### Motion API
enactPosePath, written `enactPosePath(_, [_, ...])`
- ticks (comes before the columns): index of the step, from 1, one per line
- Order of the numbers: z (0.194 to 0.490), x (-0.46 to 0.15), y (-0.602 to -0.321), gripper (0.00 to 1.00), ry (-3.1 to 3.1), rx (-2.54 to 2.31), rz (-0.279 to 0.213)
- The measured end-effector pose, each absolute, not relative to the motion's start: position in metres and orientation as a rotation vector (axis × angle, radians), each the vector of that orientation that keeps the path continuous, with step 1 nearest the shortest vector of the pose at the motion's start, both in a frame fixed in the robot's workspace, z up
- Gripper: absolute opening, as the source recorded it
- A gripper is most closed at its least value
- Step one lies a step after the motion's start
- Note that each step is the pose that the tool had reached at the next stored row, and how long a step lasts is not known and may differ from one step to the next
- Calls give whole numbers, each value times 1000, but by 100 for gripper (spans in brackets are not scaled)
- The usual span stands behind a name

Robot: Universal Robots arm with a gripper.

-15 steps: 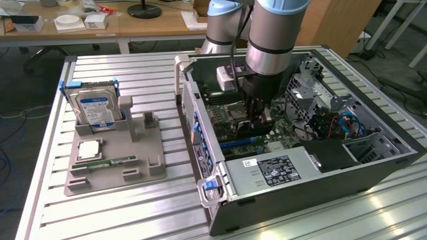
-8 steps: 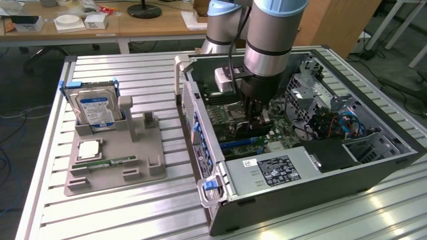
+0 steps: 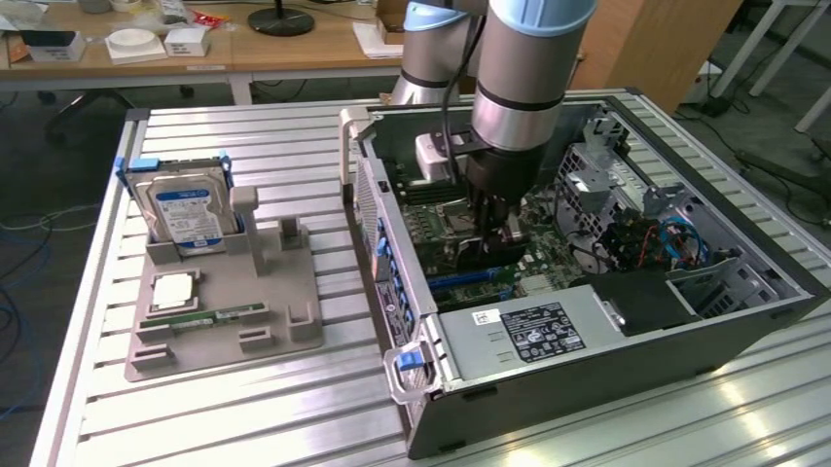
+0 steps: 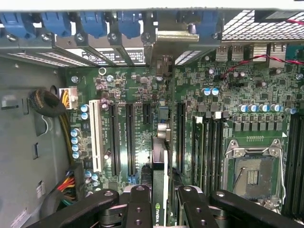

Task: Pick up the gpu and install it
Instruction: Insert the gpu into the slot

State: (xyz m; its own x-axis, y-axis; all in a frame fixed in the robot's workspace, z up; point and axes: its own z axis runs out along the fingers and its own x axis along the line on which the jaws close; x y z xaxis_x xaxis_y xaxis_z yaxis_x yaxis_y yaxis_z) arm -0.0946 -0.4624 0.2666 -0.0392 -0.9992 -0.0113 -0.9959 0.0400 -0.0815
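Note:
My gripper (image 3: pixel 500 233) reaches down into the open computer case (image 3: pixel 585 370), just above the motherboard (image 3: pixel 442 219). In the wrist view the gpu (image 4: pixel 160 161) shows edge-on, a thin dark card with a green logo near my fingers (image 4: pixel 139 204). The gripper (image 4: pixel 161 192) is shut on it, one finger on each side. The card stands upright along an expansion slot between two long black slots (image 4: pixel 129 142), its far end reaching toward the metal bracket (image 4: pixel 178 36) at the rear wall. Whether it is seated in the slot I cannot tell.
A grey holder tray (image 3: pixel 279 321) on the exterior view's left carries the silver hard drive (image 3: pixel 186 209), a square processor (image 3: pixel 173 290) and a green memory stick (image 3: pixel 214 314). Inside the case are the power supply (image 3: pixel 532 331), the processor socket (image 4: pixel 251 173) and cable bundles (image 4: pixel 47 102).

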Motion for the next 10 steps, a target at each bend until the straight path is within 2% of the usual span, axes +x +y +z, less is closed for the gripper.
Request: enactPosePath(10, [261, -97, -461, 26, 2218, -2132, -79])
